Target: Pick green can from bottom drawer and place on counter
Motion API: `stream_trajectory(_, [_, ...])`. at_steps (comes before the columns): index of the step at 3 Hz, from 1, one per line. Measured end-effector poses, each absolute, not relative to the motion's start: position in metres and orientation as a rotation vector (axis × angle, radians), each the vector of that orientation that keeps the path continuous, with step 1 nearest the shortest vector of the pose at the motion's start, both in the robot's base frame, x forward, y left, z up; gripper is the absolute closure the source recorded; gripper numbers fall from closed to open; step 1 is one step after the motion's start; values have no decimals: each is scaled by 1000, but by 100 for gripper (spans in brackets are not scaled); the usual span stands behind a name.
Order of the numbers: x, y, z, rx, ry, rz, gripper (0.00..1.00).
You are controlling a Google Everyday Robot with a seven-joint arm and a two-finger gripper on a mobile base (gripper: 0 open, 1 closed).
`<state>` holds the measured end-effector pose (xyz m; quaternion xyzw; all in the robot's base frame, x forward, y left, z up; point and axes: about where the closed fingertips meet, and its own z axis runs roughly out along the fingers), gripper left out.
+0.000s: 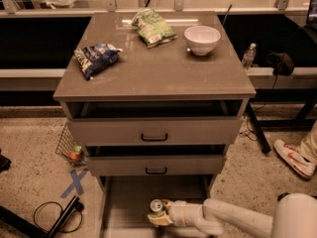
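The green can is held upright just above the floor of the bottom drawer, near the drawer's front and slightly right of centre, with its silver top facing up. It is low and out in front of the cabinet, and it is held from the side and front, not from above.

The gripper is down inside the open drawer, right at the can. Its pale fingers sit on either side of the can's body and appear clenched onto it. The can already looks lifted.

The white arm comes in from the lower right. It lies almost level and close to the floor, stretched leftward from the robot's rounded body. This low, flat pose appears to keep it clear of the two shallower drawers above, which both stand partly open and overhang the bottom one.

Above them is the counter, where the can is meant to go. It carries a white bowl at the back right, a green snack bag at the back centre, and a blue snack bag on the left. Bare surface shows across the front and middle.
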<state>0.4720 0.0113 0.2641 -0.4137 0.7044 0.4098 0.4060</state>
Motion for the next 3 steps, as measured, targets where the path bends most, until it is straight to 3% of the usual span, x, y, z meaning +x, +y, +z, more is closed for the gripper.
stream_trajectory(3, [500,-54,492,-864,1789,1039,100])
